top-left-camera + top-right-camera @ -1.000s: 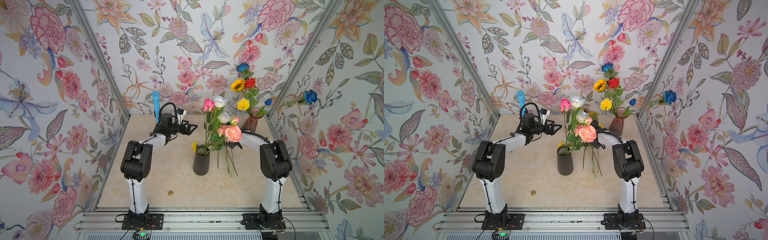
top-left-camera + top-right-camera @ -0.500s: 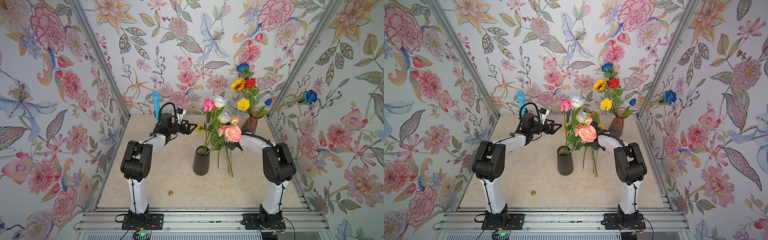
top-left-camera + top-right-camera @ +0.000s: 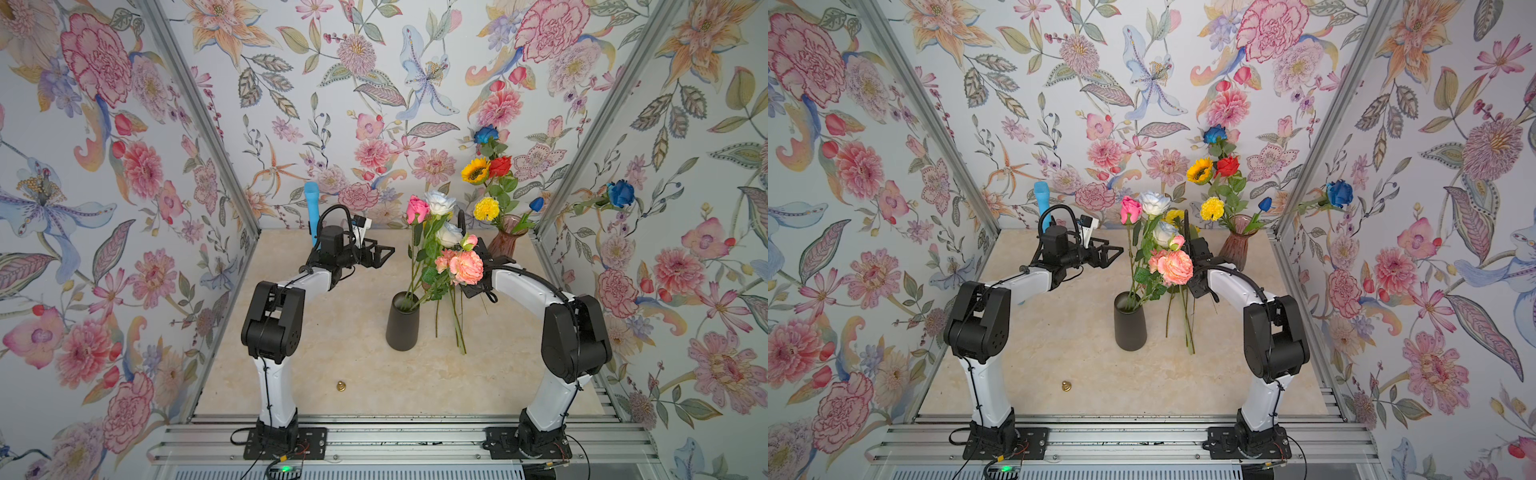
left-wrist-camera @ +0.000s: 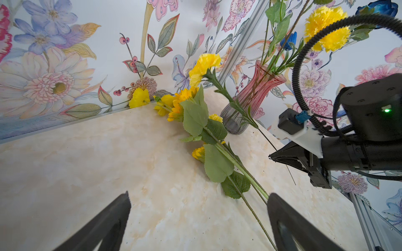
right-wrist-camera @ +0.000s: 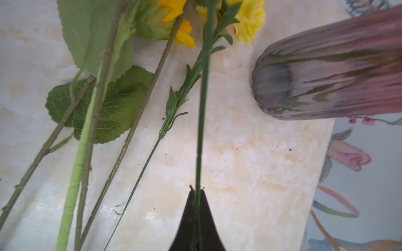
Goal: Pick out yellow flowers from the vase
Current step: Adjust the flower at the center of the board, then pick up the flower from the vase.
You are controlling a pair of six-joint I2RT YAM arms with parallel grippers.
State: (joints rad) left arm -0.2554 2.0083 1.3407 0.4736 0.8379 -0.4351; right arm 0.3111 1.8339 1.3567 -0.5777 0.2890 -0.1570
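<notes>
Nearest, the black vase (image 3: 402, 324) shows only roses (image 3: 467, 266), several yellow flowers (image 4: 180, 107) already lie on the counter (image 3: 332, 353) beside it, the right pincer (image 5: 197, 191) is clamped on another yellow bloom's stem (image 5: 201, 97), the left pincer (image 3: 384, 252) gapes empty, and the far pink vase (image 3: 505, 243) holds a sunflower (image 3: 475, 170) and pompom (image 3: 486, 208), seemingly left to pick.

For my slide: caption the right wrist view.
Right claw shut on a yellow flower's green stem, other stems lying beside the pink vase.
</notes>
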